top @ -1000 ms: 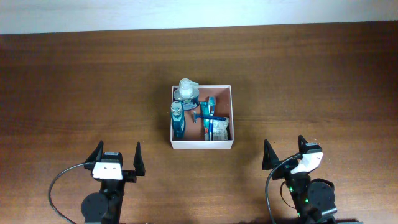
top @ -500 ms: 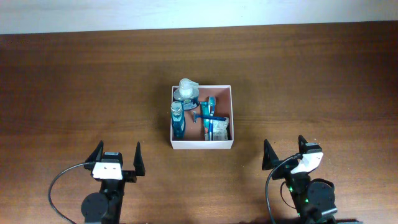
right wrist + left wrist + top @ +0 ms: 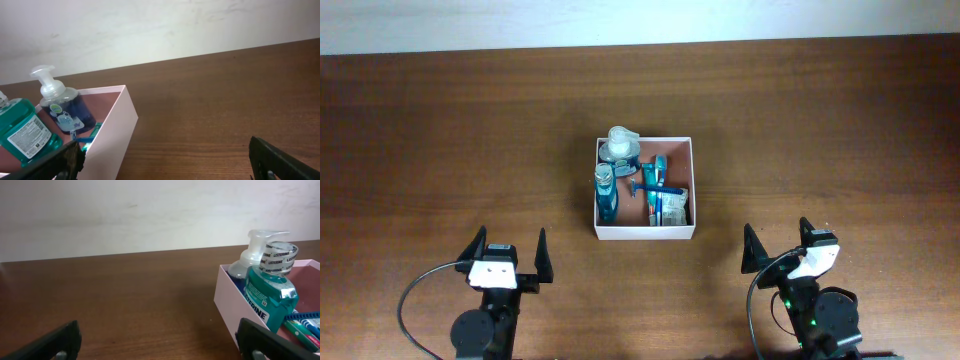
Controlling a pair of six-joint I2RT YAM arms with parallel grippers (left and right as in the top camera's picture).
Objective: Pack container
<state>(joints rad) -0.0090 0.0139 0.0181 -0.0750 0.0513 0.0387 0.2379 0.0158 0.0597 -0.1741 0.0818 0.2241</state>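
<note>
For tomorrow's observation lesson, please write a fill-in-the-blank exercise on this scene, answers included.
1. The mouthwash bottle sits inside the ____.
2. Seen from overhead, the pump bottle stands in the container's far ____ corner.
3. The left gripper and right gripper both have jaws ____.
Missing words: container, left, open.

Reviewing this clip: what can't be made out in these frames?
Overhead: the small items in the container's near-right corner are too small to identify.
Left wrist: the frame edge cuts off the container's right side; the mouthwash bottle partly hides the pump bottle.
Right wrist: the left edge crops the mouthwash bottle.
</note>
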